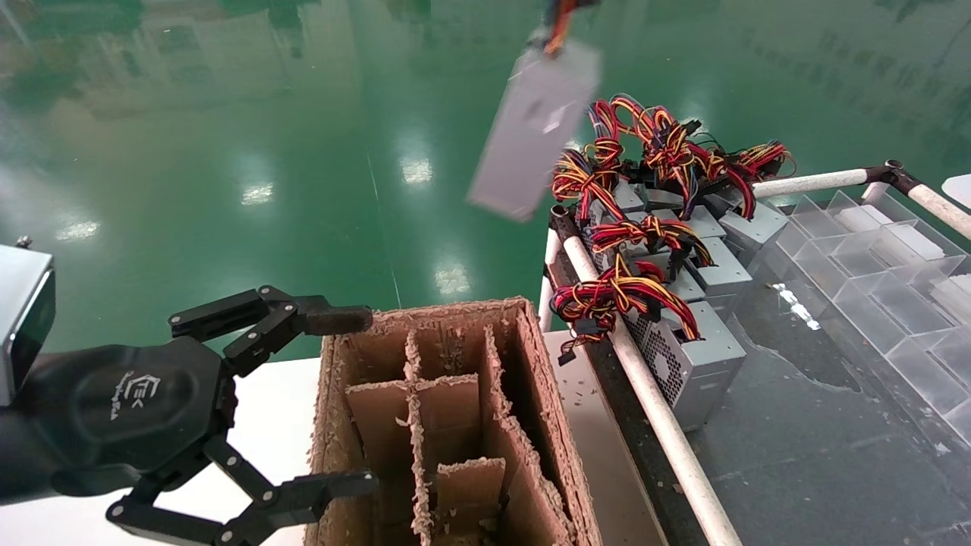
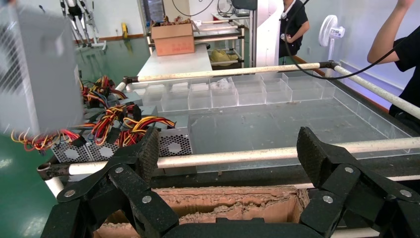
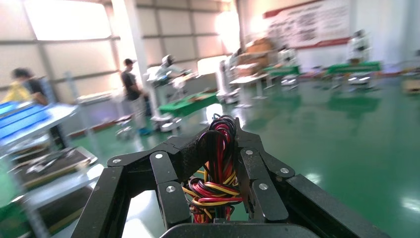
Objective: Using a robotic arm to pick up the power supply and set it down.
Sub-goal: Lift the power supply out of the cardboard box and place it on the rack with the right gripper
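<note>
The power supply [image 1: 535, 129], a grey metal box, hangs tilted in the air above the green floor, beyond the cardboard box. It also shows close by in the left wrist view [image 2: 37, 69]. Its bundle of red, yellow and black wires [image 3: 215, 173] is clamped in my right gripper [image 3: 216, 144], which is shut on it. That gripper is above the head view's top edge. My left gripper [image 1: 353, 400] stands open and holds nothing, at the left side of the cardboard box, and the left wrist view shows this gripper [image 2: 229, 151] over the box's rim.
A worn cardboard box [image 1: 425, 315] with dividers stands in front of me. Right of it, behind a white rail [image 1: 660, 409], several more grey units [image 1: 683, 356] with wire bundles sit in a row. Clear plastic compartments [image 1: 895, 280] lie at the far right. People [image 2: 401, 54] stand beyond.
</note>
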You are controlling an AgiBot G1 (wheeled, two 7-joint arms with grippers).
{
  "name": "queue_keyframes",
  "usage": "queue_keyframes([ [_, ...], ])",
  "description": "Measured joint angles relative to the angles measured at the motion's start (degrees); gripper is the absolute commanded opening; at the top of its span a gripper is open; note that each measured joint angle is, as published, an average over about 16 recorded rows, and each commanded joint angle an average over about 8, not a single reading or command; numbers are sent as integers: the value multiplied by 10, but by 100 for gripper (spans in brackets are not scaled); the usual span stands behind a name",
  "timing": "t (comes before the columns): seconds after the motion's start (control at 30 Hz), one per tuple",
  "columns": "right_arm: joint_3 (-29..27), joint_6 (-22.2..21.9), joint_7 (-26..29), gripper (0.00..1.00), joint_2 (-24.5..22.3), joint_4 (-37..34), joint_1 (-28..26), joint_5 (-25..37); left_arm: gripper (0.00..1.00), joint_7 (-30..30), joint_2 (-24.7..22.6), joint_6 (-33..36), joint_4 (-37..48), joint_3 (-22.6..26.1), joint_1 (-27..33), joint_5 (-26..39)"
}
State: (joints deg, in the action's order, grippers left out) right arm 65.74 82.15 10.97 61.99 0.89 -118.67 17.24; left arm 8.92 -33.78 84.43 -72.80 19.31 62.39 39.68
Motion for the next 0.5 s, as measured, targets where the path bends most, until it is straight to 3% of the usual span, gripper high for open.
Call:
queue_keyframes([
  [0.5, 16, -26, 0, 0, -121, -48, -1, 22, 100, 0, 0, 0, 0, 0, 0, 0],
])
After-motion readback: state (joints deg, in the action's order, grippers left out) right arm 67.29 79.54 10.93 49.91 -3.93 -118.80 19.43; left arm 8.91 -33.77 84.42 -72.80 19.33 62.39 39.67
